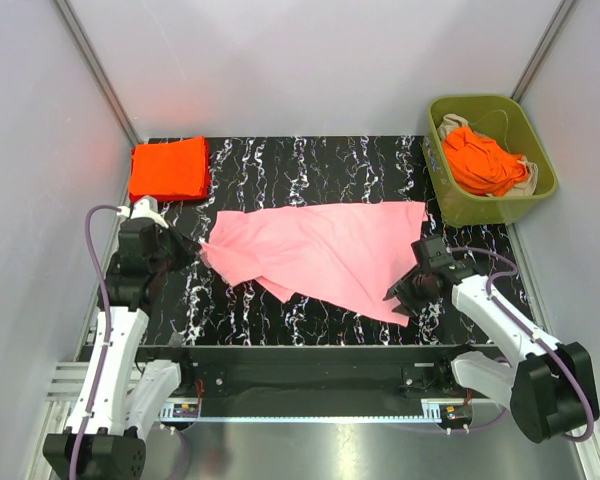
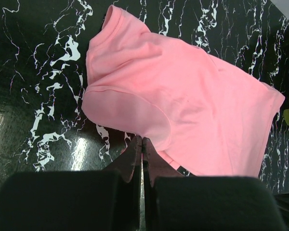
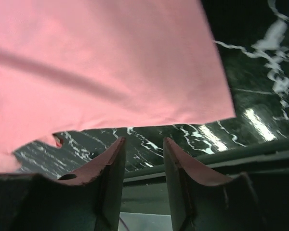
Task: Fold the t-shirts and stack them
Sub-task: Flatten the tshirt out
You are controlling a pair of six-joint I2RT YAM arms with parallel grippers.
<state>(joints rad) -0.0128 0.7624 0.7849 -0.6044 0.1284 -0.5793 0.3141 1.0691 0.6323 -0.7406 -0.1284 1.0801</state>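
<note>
A light pink t-shirt (image 1: 320, 255) lies spread and partly doubled over on the black marbled table (image 1: 310, 165). My left gripper (image 1: 202, 245) is at the shirt's left edge, shut on the cloth. In the left wrist view its fingertips (image 2: 136, 143) meet at a raised fold of the pink t-shirt (image 2: 183, 101). My right gripper (image 1: 398, 292) sits at the shirt's near right corner, open. In the right wrist view the right gripper (image 3: 142, 142) holds nothing and the pink hem (image 3: 106, 62) lies just beyond it. A folded orange-red t-shirt (image 1: 168, 168) rests at the far left corner.
An olive-green bin (image 1: 485, 210) stands at the far right with a crumpled orange-red t-shirt (image 1: 485, 160) and some beige cloth inside. Grey walls close in the table on three sides. The table's near metal edge (image 3: 260, 149) runs just behind the right fingers.
</note>
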